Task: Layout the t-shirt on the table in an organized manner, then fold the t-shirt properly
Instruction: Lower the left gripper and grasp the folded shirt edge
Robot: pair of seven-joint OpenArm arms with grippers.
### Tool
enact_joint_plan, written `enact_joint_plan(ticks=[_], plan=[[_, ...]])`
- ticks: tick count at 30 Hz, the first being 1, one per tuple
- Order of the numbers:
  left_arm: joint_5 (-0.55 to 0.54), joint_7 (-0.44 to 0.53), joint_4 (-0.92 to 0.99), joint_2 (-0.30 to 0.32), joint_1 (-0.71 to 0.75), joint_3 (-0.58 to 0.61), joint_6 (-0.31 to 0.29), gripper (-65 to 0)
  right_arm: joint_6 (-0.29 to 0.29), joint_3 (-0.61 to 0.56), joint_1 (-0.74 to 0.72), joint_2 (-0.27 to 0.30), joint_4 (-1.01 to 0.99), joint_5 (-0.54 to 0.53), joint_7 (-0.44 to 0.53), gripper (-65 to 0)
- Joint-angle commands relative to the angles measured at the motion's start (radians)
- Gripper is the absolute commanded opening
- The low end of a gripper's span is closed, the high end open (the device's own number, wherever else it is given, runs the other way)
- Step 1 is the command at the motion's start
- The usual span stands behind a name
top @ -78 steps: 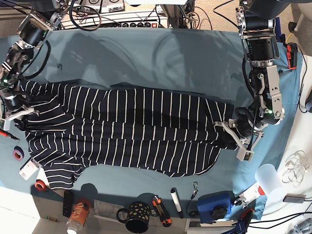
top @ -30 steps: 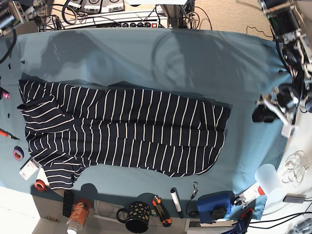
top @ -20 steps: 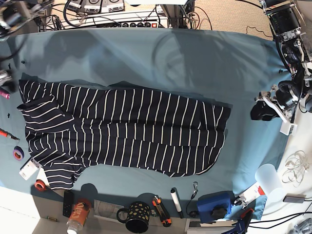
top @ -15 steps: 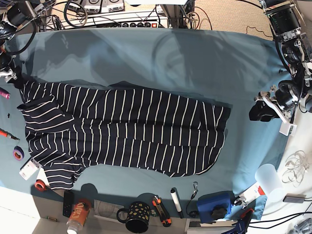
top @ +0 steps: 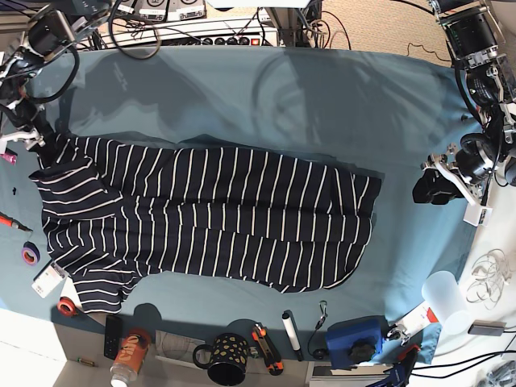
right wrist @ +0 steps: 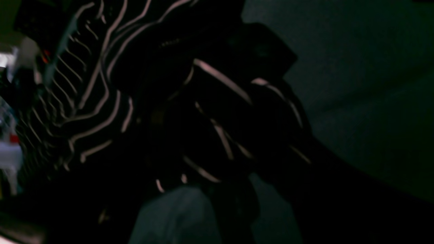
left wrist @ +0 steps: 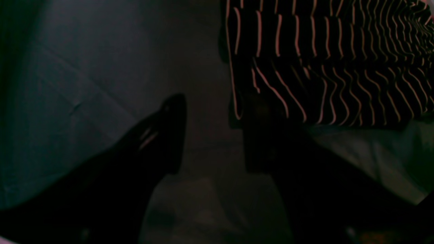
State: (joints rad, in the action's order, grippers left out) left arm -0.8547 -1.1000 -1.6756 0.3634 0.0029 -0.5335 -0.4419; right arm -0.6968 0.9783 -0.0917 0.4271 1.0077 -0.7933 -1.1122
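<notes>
Overhead, the right hand (top: 28, 135) gapes over the t-shirt (top: 210, 214) corner; the left hand (top: 451, 173) hangs parted, empty.

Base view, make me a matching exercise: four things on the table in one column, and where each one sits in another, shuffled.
Things:
1. shirt
2. mug
3. left gripper
4. right gripper

Places:
A. near edge, beside the orange-handled cutter
B. at the shirt's far left corner
C. spread across the middle of the table
D. over bare cloth, right of the shirt

Pairs: 1-C, 2-A, 3-D, 4-B

t-shirt (top: 210, 214): soft striped cloth, matt | table (top: 266, 97): teal cloth, matt, faintly creased
</notes>
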Motion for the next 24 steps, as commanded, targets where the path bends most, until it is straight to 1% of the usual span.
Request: enact_joint_plan(ticks=[1, 8, 9, 10, 12, 14, 15, 19, 24], plan=[[-0.021, 0.018, -0.018, 0.016, -0.015, -0.006, -0.004, -37.1, -0.001, -0.017, -0.01, 0.013, 0.011, -0.002, 0.0, -30.6], [-0.021, 0.018, -0.018, 0.016, -0.014, -0.006, -0.004, -37.1, -0.001, -0.124, -0.011, 0.011, 0.011, -0.002, 0.012, -30.9], [-0.021, 0.018, -0.018, 0.016, -0.014, -0.006, -0.004, -37.1, -0.001, -0.134, -0.011, 0.011, 0.011, -0.002, 0.011, -33.8], [-0.021, 0.018, -0.018, 0.016, -0.014, -0.006, -0.004, -37.1, -0.001, -0.142, -0.011, 0.011, 0.011, -0.002, 0.009, -38.9], [-0.021, 0.018, -0.018, 0.016, -0.014, -0.006, -0.004, -37.1, -0.001, -0.142, -0.011, 0.011, 0.011, -0.002, 0.005, -52.4], [-0.021, 0.018, -0.018, 0.016, -0.014, -0.006, -0.004, -37.1, -0.001, -0.135, -0.011, 0.013, 0.011, -0.001, 0.003, -63.5], [-0.021, 0.018, -0.018, 0.016, -0.014, -0.006, -0.004, -37.1, -0.001, -0.131, -0.011, 0.014, 0.011, 0.002, -0.002, -65.0], [-0.021, 0.015, -0.018, 0.006, -0.014, -0.006, -0.004, -37.1, -0.001, -0.088, -0.011, 0.019, 0.013, 0.001, -0.005, -65.0], [-0.02, 0.008, -0.018, -0.051, -0.014, 0.02, -0.005, -37.1, -0.001, -0.02, -0.011, 0.019, 0.013, 0.001, -0.012, -65.0]])
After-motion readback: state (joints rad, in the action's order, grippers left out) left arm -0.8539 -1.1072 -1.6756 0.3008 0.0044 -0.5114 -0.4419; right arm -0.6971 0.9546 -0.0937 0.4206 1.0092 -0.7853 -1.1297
